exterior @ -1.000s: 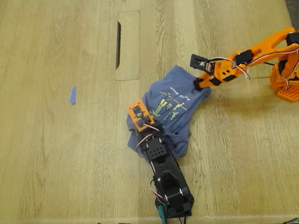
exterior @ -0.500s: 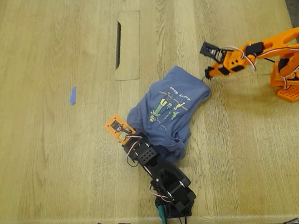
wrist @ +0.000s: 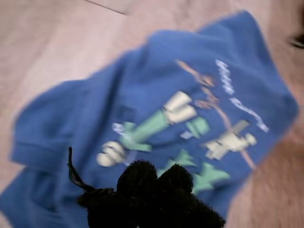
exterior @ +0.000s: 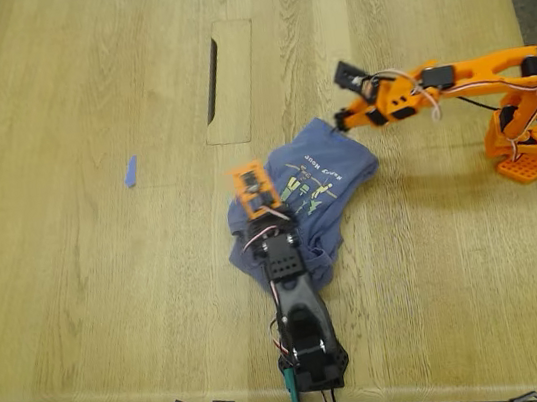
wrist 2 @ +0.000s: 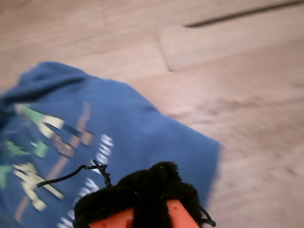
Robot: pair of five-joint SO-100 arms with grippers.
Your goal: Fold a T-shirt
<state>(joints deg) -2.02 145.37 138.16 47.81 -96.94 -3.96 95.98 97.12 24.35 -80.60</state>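
The T-shirt [exterior: 304, 201] lies bunched in a soft, rumpled heap on the pale oak-grain desk [exterior: 109, 285], just past centre toward four o'clock in the exterior view. Its chest print shows green and cream cartoon figures with a line of white lettering, blurred but partly readable as "HOUR". My first hand [exterior: 253, 188], black arm with an orange head, hovers over the shirt's edge at eight o'clock; its fuzzy black pads [wrist: 142, 183] look pressed together, empty. My second hand [exterior: 346, 98], on the orange arm, hangs at the shirt's one o'clock corner; its black padded fingertips [wrist 2: 156, 183] also appear closed on nothing. A small blue tape scrap [exterior: 130, 171] lies well apart at nine o'clock. A rectangular inset panel [exterior: 230, 80] with a dark slot sits at twelve.
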